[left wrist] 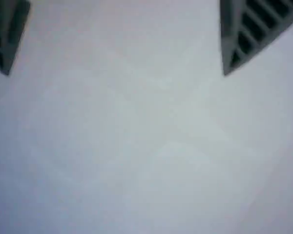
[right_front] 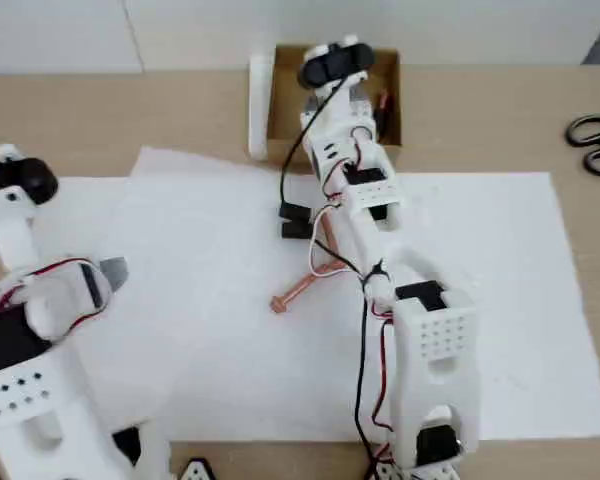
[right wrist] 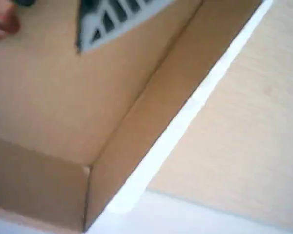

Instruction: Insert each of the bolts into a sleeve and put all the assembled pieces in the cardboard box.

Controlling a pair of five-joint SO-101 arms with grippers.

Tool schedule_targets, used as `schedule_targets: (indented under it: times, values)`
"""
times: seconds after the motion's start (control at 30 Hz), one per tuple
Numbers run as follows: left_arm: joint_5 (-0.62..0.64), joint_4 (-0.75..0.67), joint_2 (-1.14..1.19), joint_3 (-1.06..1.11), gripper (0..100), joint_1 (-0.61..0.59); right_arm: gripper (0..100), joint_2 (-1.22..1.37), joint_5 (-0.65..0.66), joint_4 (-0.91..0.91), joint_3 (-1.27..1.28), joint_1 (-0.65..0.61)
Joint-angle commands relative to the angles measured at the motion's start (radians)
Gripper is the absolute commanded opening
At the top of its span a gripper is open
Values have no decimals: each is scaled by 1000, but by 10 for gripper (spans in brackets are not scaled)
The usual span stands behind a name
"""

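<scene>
A copper bolt (right_front: 295, 290) lies loose on the white sheet (right_front: 210, 330), near the middle. Two black sleeves (right_front: 296, 220) lie side by side just beyond it, close to the right arm. The cardboard box (right_front: 280, 95) stands at the table's far edge. My right gripper (right_front: 358, 100) hangs inside it, over its floor and brown walls (right wrist: 151, 122). A small reddish piece (right wrist: 2, 22) shows on the box floor beside the gripper, also seen as a reddish piece (right_front: 382, 103) from above. My left gripper (left wrist: 117, 48) is open over bare white sheet at the left (right_front: 105, 272), holding nothing.
A white strip (right_front: 261, 105) stands along the box's left wall. Black scissors (right_front: 595, 140) lie on the wooden table at the far right. The right arm (right_front: 365, 235) stretches across the sheet's middle with its cables hanging over the bolt area.
</scene>
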Motion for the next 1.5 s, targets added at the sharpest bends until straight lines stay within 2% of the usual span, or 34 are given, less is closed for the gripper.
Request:
schedule_targets:
  times: [0.0,0.2,0.27,0.37,0.67,0.83,1.0,1.1,1.37,1.47]
  values:
    - [-3,14,-15,-2,261,5,237,-30,8,7,-54,-7]
    - [-3,20,-15,-2,261,5,237,-33,8,21,-52,-4]
    - [-3,20,-15,-2,261,5,237,-36,8,94,-52,-10]
    - [-3,20,-15,-2,261,5,237,-105,3,295,-52,-33]
    - [-3,18,-15,-2,261,5,237,-562,0,977,-52,-94]
    - [-3,18,-15,-2,261,5,240,-682,6,1319,-52,-94]
    - [-3,18,-15,-2,261,5,240,-684,-8,1414,-51,-101]
    - [-3,18,-15,-4,261,5,240,-662,-58,1442,-52,-125]
    - [-3,18,-15,-4,261,5,243,-555,28,1512,-54,-168]
    - [-3,18,-15,-4,261,3,290,-555,31,1498,-57,-170]
